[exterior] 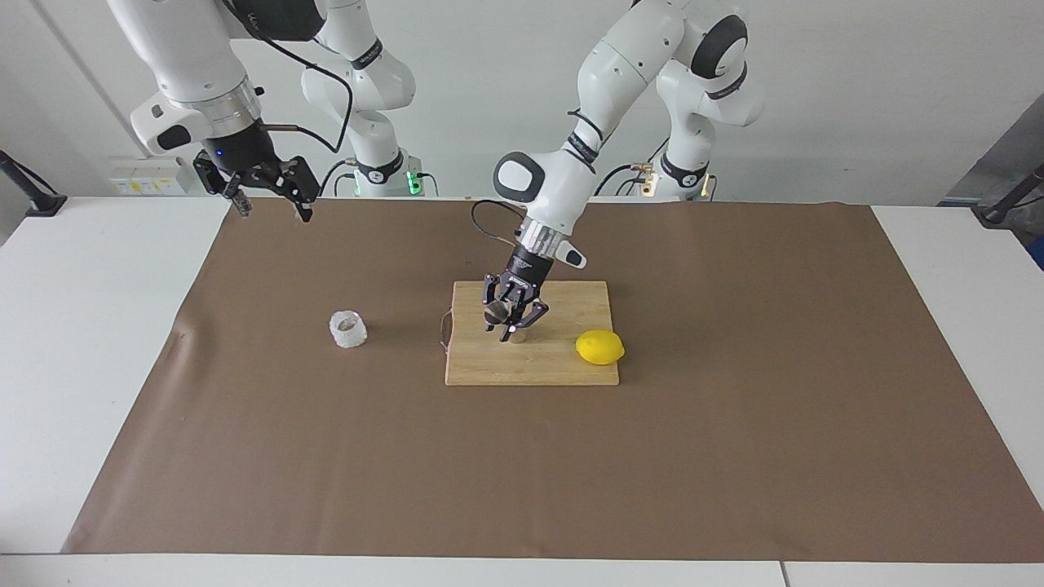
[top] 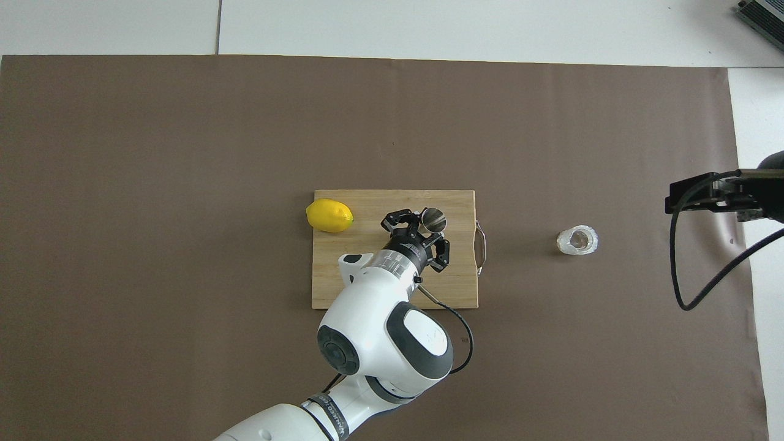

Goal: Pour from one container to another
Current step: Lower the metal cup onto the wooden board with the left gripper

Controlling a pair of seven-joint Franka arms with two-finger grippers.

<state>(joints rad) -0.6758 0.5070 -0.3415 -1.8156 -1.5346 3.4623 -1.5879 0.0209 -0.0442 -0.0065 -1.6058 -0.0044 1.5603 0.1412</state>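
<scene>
**Stock of the worktop as I see it from my station**

Left gripper (exterior: 511, 319): low over the pale wooden cutting board (exterior: 563, 367), its jaws set around the small shiny steel hourglass-shaped jigger (top: 433, 218). They hold it. The jigger is held up in the air over the board, toward the right arm's end of it.

Right gripper (exterior: 269, 201): waiting in the air over the edge of the brown paper sheet (exterior: 734, 456) at its own end of the worktop (exterior: 73, 342), jaws apart, holding nothing.

Small squat whitish-translucent cup with a knobbly wall (exterior: 347, 329): upright on the brown sheet, well apart from the board, toward the right arm's end.

Yellow lemon (exterior: 599, 347): resting at the board's corner toward the left arm's end, farther from the robots than the jigger.

Thin metal handle (top: 481, 247): on the board's short edge that faces the cup.
</scene>
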